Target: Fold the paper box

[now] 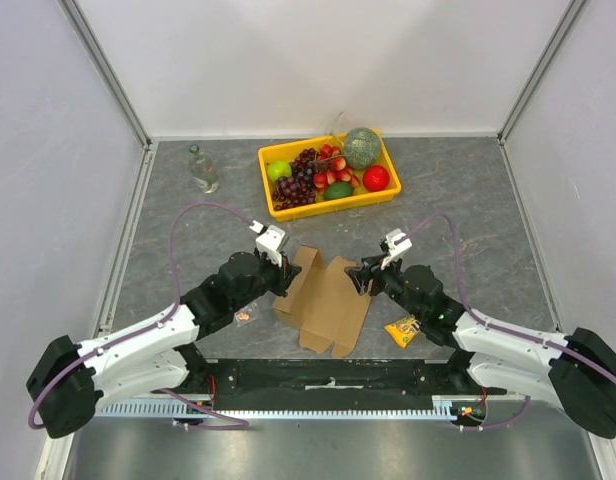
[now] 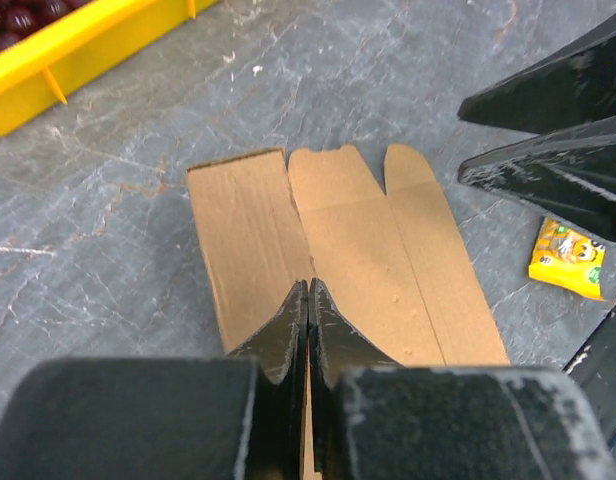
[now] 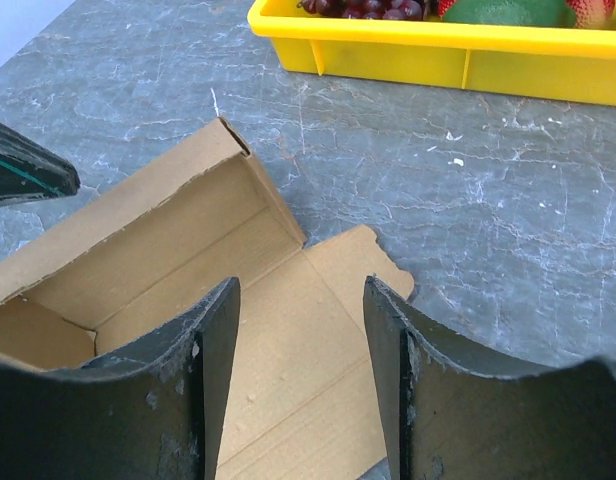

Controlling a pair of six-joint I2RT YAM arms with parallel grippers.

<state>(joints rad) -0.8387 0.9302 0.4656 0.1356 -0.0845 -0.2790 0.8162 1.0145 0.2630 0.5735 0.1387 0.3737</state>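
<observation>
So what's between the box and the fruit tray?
Nothing: only bare table separates the box from the tray. It is clearest in the right wrist view, and the top view agrees.

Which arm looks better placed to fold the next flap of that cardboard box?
Probably the right arm: the right gripper is open above a flat flap of the paper box, while the left gripper is shut, clear of the box's edge.

Overhead, two wrists, common paper box (image 1: 323, 300)
</observation>
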